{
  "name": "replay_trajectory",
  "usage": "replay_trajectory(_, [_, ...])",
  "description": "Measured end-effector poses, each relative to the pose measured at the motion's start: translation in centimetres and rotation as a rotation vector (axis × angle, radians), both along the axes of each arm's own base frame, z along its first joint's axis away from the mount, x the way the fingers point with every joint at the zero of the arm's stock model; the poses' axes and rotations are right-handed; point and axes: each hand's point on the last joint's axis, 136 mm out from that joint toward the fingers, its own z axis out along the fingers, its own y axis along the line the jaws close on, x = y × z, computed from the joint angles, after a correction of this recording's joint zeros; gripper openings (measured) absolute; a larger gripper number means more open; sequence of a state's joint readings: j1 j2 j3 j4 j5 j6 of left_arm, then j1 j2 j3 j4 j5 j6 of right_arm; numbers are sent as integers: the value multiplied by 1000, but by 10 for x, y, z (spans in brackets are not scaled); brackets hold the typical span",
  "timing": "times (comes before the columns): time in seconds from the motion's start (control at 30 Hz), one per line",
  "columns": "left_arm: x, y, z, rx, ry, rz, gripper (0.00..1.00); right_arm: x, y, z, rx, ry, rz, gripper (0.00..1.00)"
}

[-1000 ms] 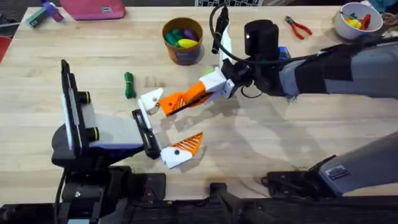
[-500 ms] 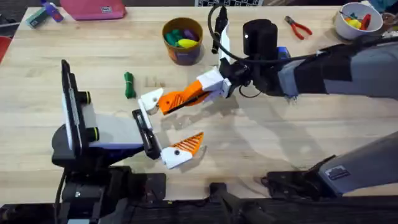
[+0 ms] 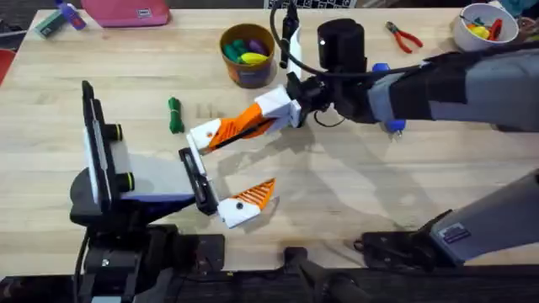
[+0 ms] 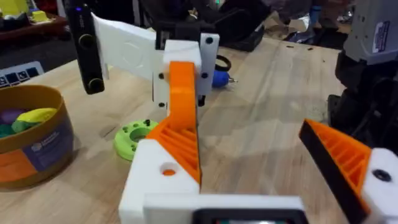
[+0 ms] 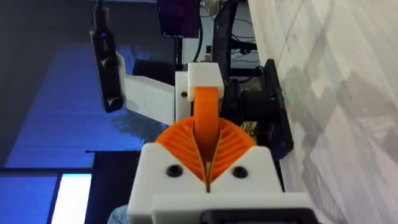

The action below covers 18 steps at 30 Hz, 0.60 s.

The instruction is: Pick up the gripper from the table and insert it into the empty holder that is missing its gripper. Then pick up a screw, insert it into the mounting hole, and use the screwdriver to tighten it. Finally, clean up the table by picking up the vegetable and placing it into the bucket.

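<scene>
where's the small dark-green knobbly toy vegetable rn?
The dark-green toy vegetable lies on the wooden table left of centre in the overhead view, beside the white holder, below-left of the orange-brown bucket.

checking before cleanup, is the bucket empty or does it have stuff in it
Not empty. The bucket stands upright on the table, and the overhead view shows colourful toy pieces inside, yellow, green and purple among them.

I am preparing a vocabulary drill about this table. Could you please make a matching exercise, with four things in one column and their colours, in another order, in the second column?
Things:
1. vegetable
2. bucket
3. pliers
4. bowl

Colours:
a. white
b. dark green
c. orange-brown with a purple label
d. red handles

Pairs: 1-b, 2-c, 3-d, 4-a
</scene>
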State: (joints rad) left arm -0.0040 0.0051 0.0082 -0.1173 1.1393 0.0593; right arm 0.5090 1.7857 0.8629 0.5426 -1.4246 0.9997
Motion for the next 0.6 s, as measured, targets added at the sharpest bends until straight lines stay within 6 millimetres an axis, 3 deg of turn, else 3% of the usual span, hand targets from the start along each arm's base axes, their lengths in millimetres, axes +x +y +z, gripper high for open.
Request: replay_trajectory(0.6, [3, 2, 0, 0, 2, 20, 985, 0, 15, -1, 2, -5, 34, 9])
